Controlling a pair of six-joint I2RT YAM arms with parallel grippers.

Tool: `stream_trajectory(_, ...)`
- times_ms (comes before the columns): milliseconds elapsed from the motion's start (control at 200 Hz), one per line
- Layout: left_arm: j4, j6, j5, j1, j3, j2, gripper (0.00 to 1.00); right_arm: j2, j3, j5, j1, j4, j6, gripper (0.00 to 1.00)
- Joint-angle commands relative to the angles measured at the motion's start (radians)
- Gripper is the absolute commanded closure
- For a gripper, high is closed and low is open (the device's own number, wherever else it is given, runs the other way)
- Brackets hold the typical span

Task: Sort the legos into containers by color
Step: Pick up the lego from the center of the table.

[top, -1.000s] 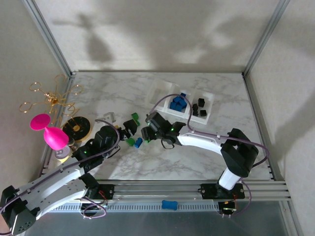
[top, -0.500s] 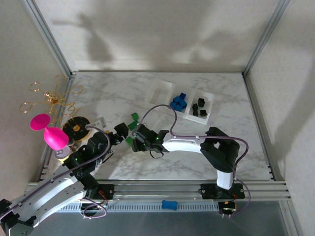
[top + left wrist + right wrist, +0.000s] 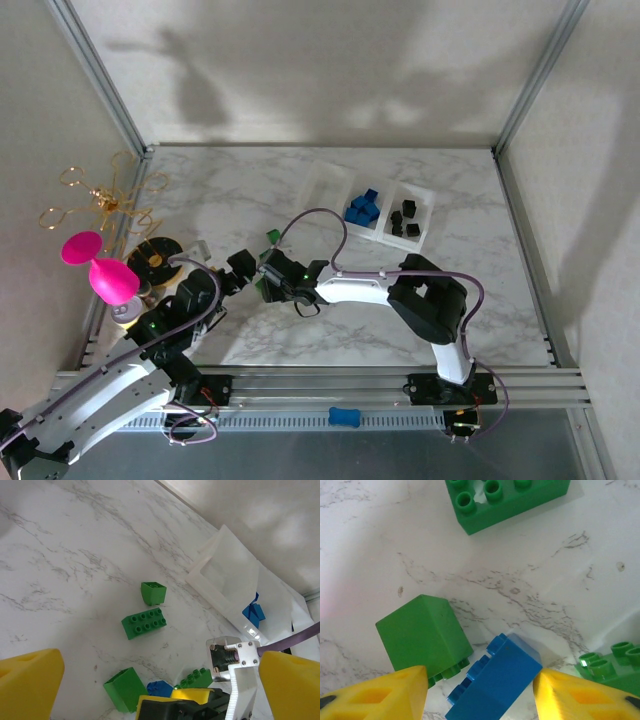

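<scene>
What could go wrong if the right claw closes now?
1. The green block lies tight beside the blue brick at the open right claw; closing may pinch both or tip the brick.
2. The left claw hovers close by; the arms could bump.

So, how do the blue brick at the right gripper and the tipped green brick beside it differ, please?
Colour: the blue brick is blue, the green brick green.
Place: the blue brick sits midway between the right gripper's open fingers; the green brick lies aside, by one fingertip.
Studs: the blue brick's face the green brick; the green brick's face the bottom of the right wrist view.
Both lie tipped over on the marble table.
</scene>
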Motion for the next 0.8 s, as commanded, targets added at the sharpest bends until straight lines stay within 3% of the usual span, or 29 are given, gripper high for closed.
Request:
stream_trajectory(0, -0.009, -0.006, -0.013, 0.006, -0.008, -0.003, 0.00, 0.017, 0.004, 0.064, -0.004, -0.061, 0.004, 0.45)
stream_trajectory(285, 0.002, -0.010, -0.010, 0.007, -0.011, 0.001, 0.00, -0.020, -0.022, 0.104, -0.002, -0.126, 0.002, 0.54)
stream_trajectory(796, 0.015, -0.009, -0.001, 0.008, -0.004, 0.012, 0.00, -0.019, -0.009, 0.057, 0.007, -0.121, -0.016, 0.68)
